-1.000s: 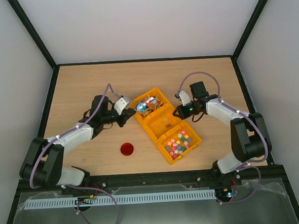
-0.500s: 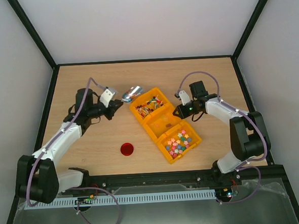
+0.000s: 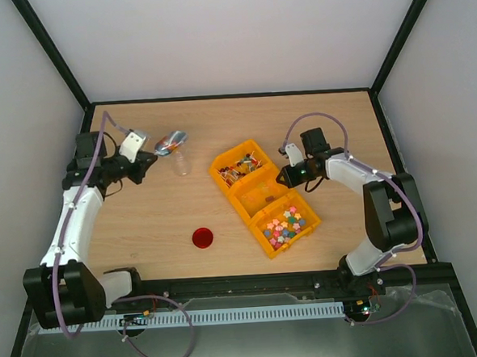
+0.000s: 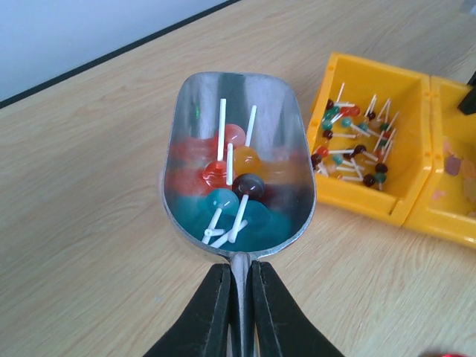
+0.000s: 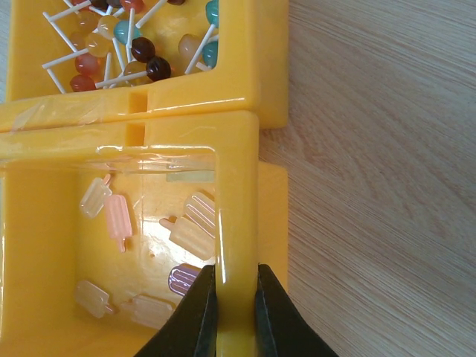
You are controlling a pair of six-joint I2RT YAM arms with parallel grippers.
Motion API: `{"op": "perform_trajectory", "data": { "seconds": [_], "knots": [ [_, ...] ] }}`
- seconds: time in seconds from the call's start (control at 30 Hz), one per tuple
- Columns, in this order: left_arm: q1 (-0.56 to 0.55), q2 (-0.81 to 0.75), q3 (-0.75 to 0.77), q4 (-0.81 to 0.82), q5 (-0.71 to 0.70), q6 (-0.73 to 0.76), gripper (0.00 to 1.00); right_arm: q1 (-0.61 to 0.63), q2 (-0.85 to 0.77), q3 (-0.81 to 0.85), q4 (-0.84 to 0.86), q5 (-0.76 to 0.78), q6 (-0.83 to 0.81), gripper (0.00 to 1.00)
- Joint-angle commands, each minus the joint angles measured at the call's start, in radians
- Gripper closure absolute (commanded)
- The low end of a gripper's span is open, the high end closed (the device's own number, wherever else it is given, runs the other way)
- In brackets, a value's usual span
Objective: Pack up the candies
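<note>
My left gripper (image 3: 145,154) (image 4: 239,269) is shut on the handle of a metal scoop (image 3: 170,142) (image 4: 238,160). The scoop carries a few lollipop candies (image 4: 234,182) and hangs by a small clear jar (image 3: 181,162) at the table's far left. A yellow three-compartment bin (image 3: 252,195) holds lollipops (image 3: 238,167) (image 5: 119,44) in its far cell, popsicle-shaped sweets (image 5: 192,234) in the middle one and pastel candies (image 3: 283,227) in the near one. My right gripper (image 3: 284,176) (image 5: 236,271) is shut on the middle cell's right wall (image 5: 236,186).
A red lid (image 3: 202,237) lies on the wooden table (image 3: 144,225) in front of the jar, left of the bin. Black frame rails border the table on all sides.
My left arm has swung left and back, carrying the loaded scoop from the bin's far cell to beside the clear jar. The right gripper has kept its hold on the bin.
</note>
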Motion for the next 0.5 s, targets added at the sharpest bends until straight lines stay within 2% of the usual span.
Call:
{"op": "perform_trajectory", "data": {
  "seconds": [0.0, 0.23, 0.47],
  "knots": [
    [0.078, 0.002, 0.076, -0.205, 0.041, 0.172, 0.98, -0.006, 0.008, 0.057, 0.061, -0.04, -0.005, 0.99],
    [0.119, 0.021, 0.113, -0.318, 0.014, 0.34, 0.98, -0.006, 0.016, 0.064, 0.068, -0.037, -0.009, 0.99],
    [0.119, 0.08, 0.162, -0.357, -0.011, 0.334, 0.98, -0.007, 0.018, 0.067, 0.073, -0.031, -0.008, 0.99]
  ]
}}
